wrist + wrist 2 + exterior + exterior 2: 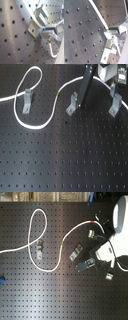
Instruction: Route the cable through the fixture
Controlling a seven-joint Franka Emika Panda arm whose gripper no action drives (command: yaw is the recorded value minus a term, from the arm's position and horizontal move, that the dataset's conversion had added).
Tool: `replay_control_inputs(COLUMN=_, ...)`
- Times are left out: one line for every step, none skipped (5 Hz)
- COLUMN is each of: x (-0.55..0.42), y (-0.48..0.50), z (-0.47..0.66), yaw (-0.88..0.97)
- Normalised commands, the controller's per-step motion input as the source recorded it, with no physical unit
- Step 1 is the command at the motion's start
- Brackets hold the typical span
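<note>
Three metal fixture clips stand on my black perforated tabletop (60, 159): one (26, 100) at the first exterior view's left, one (73, 104) in the middle, one (115, 103) at the right. The cable (40, 126) loops around the left clip, sags toward the near side, then climbs past the middle clip, its green mark (58, 95) just left of that clip, and arcs on toward the right clip. In the second exterior view the cable (61, 252) runs up toward the arm (118, 227). The hand (115, 35) sits low over the board beside the cable; I cannot tell how far open it is, or whether it holds anything.
</note>
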Motion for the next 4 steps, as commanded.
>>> replay_control_inputs(x=-0.271, y=-0.122, z=-0.74, yaw=0.09)
replay_control_inputs(x=-0.094, y=-0.027, z=-0.53, yaw=0.00)
replay_control_inputs(x=0.000, y=0.000, z=0.01, yaw=0.00)
replay_control_inputs(x=0.015, y=0.273, z=0.11, yaw=0.07)
